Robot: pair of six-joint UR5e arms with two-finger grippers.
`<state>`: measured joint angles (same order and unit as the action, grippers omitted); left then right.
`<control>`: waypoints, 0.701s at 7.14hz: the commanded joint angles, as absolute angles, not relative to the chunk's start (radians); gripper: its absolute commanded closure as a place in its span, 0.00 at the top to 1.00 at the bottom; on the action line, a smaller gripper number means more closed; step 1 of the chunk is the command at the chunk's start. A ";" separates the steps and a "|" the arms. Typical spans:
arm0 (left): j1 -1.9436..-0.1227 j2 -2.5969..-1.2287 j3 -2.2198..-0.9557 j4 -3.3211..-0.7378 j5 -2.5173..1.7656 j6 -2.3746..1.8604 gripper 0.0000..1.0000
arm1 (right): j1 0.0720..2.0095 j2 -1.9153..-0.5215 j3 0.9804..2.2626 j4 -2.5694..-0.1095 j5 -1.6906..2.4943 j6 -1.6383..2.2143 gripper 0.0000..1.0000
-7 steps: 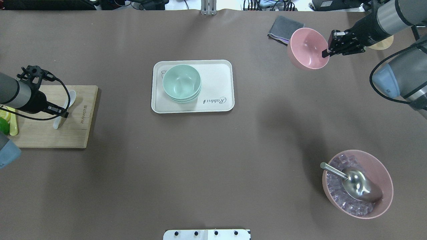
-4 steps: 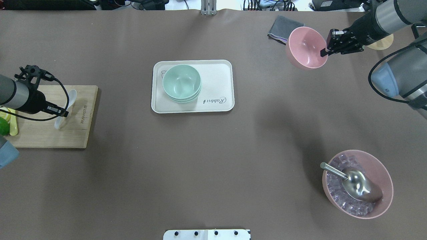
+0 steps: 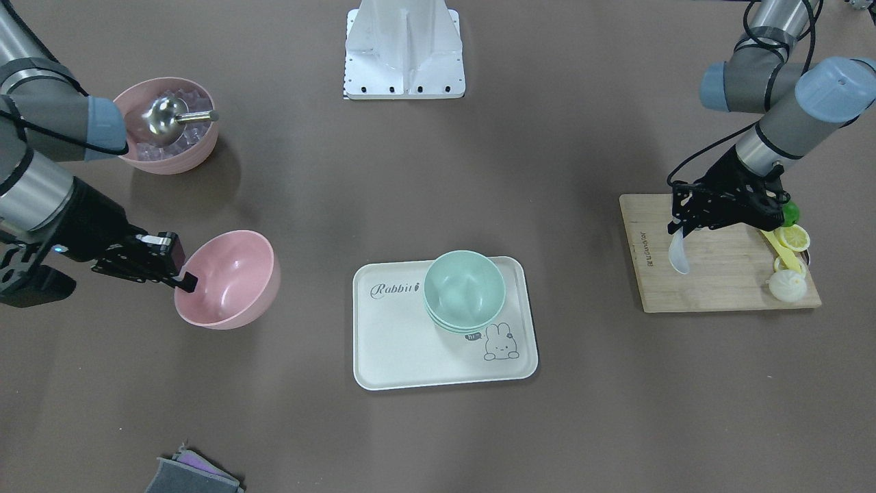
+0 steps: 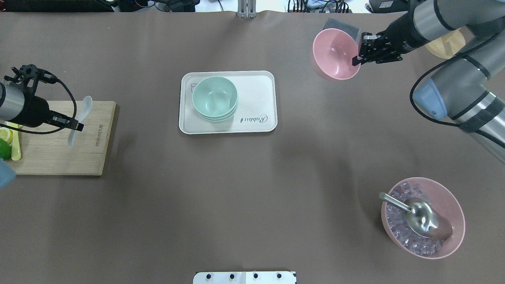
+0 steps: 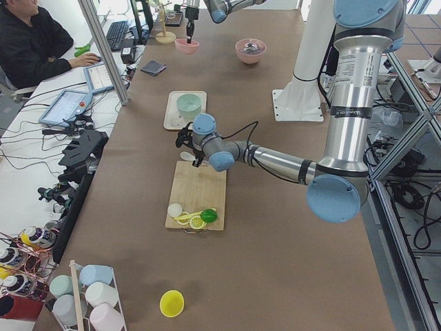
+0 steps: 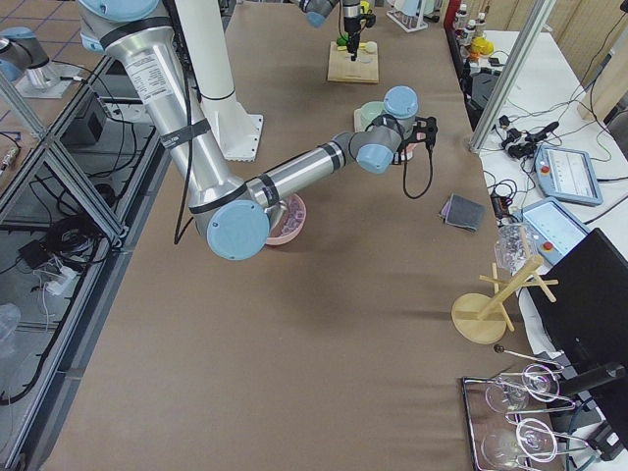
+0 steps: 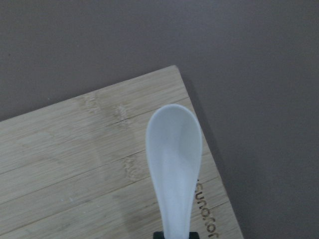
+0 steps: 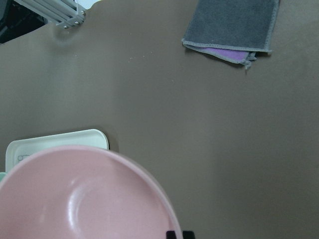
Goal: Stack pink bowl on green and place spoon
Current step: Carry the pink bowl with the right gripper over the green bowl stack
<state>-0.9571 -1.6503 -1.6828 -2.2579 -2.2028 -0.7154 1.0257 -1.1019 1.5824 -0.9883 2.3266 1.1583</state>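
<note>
My right gripper (image 4: 357,61) is shut on the rim of the small pink bowl (image 4: 335,55) and holds it in the air at the far right of the table, right of the tray. The bowl also shows in the front view (image 3: 229,277) and the right wrist view (image 8: 84,199). The mint-green bowls (image 4: 215,98) sit nested on the white tray (image 4: 256,94). My left gripper (image 4: 77,126) is shut on the handle of the white spoon (image 4: 85,106) and holds it over the cutting board's (image 4: 51,154) far right corner. The spoon's scoop shows in the middle of the left wrist view (image 7: 174,159).
A larger pink bowl (image 4: 459,225) with ice cubes and a metal scoop stands at the near right. A grey cloth (image 4: 339,25) lies just behind the held bowl. Lemon and lime pieces (image 4: 4,136) and a pale-yellow utensil lie on the board's left end.
My right gripper has carried the pink bowl leftward, toward the tray. My left gripper has drawn back and away with the spoon, toward the board's far edge.
</note>
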 commanded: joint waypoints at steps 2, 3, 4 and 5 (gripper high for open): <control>-0.973 -1.698 -1.687 -2.256 -2.204 -0.841 0.00 | 0.858 -0.959 1.586 -1.125 2.124 1.215 0.00; -0.973 -1.700 -1.686 -2.255 -2.204 -0.844 0.00 | 0.816 -0.896 1.580 -1.196 2.085 1.236 0.00; -0.973 -1.707 -1.683 -2.255 -2.204 -0.853 0.00 | 0.784 -0.864 1.577 -1.210 2.048 1.279 0.00; -0.971 -1.710 -1.681 -2.255 -2.204 -0.864 0.00 | 0.753 -0.810 1.525 -1.204 1.999 1.313 0.00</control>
<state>-0.9722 -1.7047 -1.6837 -2.2552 -2.2044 -0.8509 0.7961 -0.8740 1.5666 -1.1904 2.0579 1.2687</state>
